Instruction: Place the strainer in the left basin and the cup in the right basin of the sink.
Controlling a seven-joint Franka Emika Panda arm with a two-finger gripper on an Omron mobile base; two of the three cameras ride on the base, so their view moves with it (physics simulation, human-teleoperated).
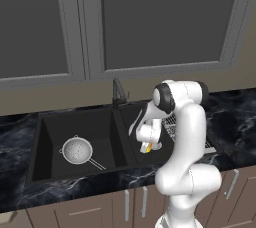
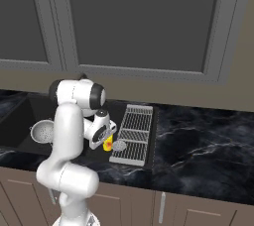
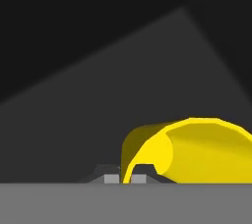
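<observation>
The silvery mesh strainer (image 1: 76,150) (image 2: 43,132) lies on the floor of the wide left basin (image 1: 97,127), its wire handle pointing toward the front right. My gripper (image 1: 148,145) (image 2: 106,143) (image 3: 126,179) hangs low inside the narrow right basin (image 1: 129,139) (image 3: 98,95). It is shut on the wall of the yellow cup (image 1: 147,147) (image 2: 107,144) (image 3: 206,154). In the hand view the cup lies tilted, its open mouth toward the camera, with the dark basin floor behind it.
A dark curved faucet (image 1: 118,92) stands behind the divider between the basins. A flat wire drying rack (image 2: 133,133) (image 1: 172,124) lies inside the narrow right basin, along its right side. A round silver drain (image 2: 119,145) shows beside the cup.
</observation>
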